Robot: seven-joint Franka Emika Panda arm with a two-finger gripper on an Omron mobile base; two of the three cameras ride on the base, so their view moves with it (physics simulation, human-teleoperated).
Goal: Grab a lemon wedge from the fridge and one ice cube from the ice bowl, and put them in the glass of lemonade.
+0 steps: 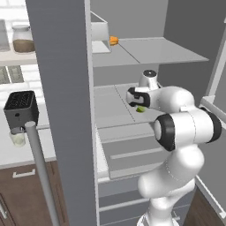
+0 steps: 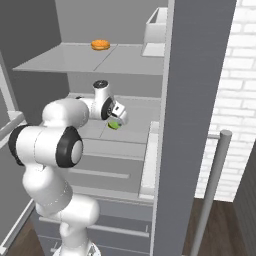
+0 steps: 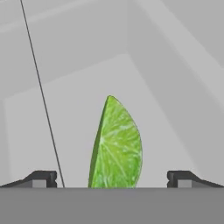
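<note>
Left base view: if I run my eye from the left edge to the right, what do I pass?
Jar with brown contents → black toaster → open grey fridge door → small orange item → lemon wedge → the arm's big white joint.

The lemon wedge [image 3: 116, 146] lies on the middle fridge shelf [image 1: 112, 108]; a small orange item [image 2: 100, 45] lies on the upper shelf [image 2: 75, 60].

No text, label, brand, number or sign can be read anywhere.

Matt grey fridge [image 1: 62, 88] walls, glossy pulpy lemon wedge [image 3: 117, 146], brown wood cabinets [image 1: 26, 190]
</note>
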